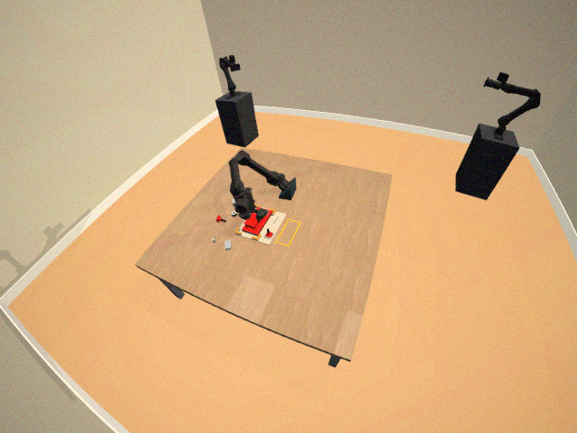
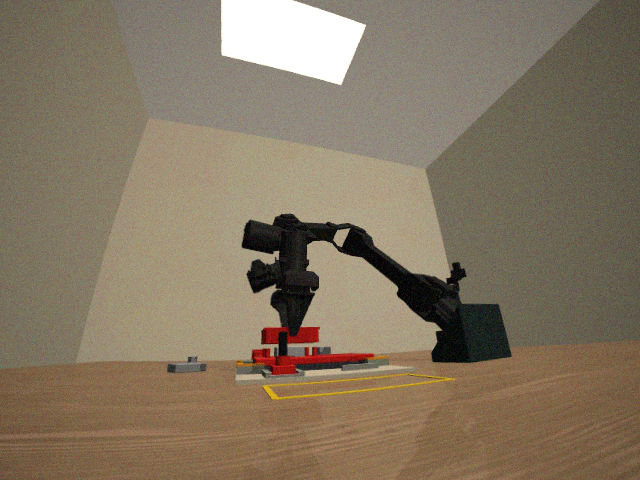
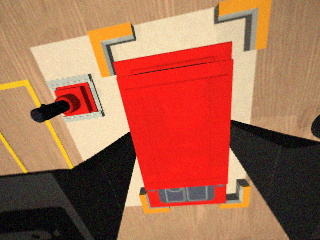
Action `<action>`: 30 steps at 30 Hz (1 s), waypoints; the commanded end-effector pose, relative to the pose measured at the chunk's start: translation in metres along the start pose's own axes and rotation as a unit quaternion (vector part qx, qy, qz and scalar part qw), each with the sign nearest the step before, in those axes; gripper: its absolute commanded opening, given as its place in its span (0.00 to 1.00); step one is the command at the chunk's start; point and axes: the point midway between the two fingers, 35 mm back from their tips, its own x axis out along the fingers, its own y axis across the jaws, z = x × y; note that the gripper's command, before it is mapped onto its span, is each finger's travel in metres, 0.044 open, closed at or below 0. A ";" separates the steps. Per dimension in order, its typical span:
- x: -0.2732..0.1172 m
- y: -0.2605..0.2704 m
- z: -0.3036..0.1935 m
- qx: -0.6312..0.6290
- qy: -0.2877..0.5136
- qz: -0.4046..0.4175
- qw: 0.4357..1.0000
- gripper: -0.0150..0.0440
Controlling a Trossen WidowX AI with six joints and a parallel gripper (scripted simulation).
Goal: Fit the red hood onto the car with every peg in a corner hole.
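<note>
The red hood (image 1: 251,222) (image 2: 307,334) (image 3: 177,125) is held roof up and about level, a little above the red chassis (image 2: 346,357) (image 3: 187,203). My gripper (image 2: 293,330) (image 3: 178,129) is shut on the hood, with one black finger at each long side. In the exterior view a narrow gap shows between the hood's lower edge and short red uprights on the deck. A grey block, likely the engine, shows below the hood. The wrist view shows the hood roughly lined up with the chassis, covering most of it. The pegs and corner holes are hidden there.
The cream jig board (image 3: 50,55) has orange corner brackets (image 3: 100,50). A black lever on a red base (image 1: 269,234) (image 2: 282,369) (image 3: 77,100) stands close beside the chassis. A yellow outline (image 2: 270,392) lies beyond it. Small loose parts, including a grey one (image 1: 227,244) (image 2: 187,367), lie nearby.
</note>
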 end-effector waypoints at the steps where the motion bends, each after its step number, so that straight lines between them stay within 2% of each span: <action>1: 0.000 0.000 0.000 -0.002 -0.001 -0.001 1.000 0.25; 30: 0.009 -0.001 0.000 -0.002 -0.001 -0.001 1.000 0.25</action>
